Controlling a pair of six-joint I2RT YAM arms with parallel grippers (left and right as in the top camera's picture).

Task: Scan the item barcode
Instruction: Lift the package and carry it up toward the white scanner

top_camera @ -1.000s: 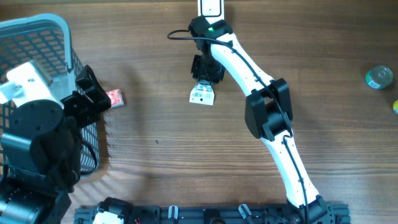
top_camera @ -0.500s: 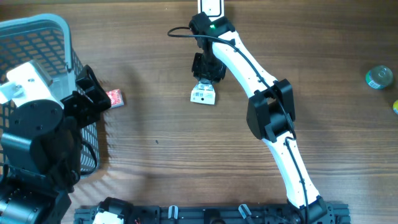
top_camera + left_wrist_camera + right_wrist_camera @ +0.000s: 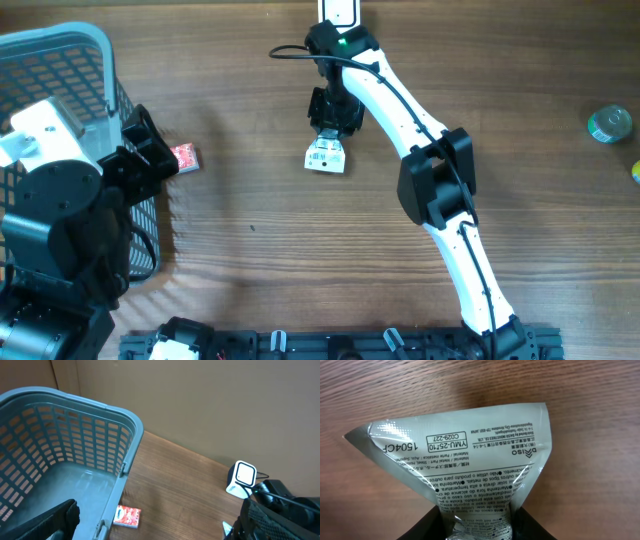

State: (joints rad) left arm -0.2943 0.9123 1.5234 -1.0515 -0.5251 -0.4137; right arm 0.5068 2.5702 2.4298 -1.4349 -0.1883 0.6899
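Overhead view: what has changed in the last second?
The right gripper, shut on the silver packet, eased it slightly upward; its elbow swung a little right. Nothing taken or released. Basket, red packet, scanner and left arm stayed put.

A grey-blue lattice basket [image 3: 60, 435] fills the left of the frame, its rim bending round a corner near upper centre. Just outside its wall, low and left of centre, a small red packet [image 3: 127, 516] lies flat on the wooden tabletop [image 3: 185, 490]. Toward the right stands a white scanner [image 3: 241, 478] — square face, dark-edged window. The left tool [image 3: 159, 519] is spread wide — dark fingers [image 3: 59, 520] sit in the two lower corners. A beige wall [image 3: 200, 400] runs across the top.
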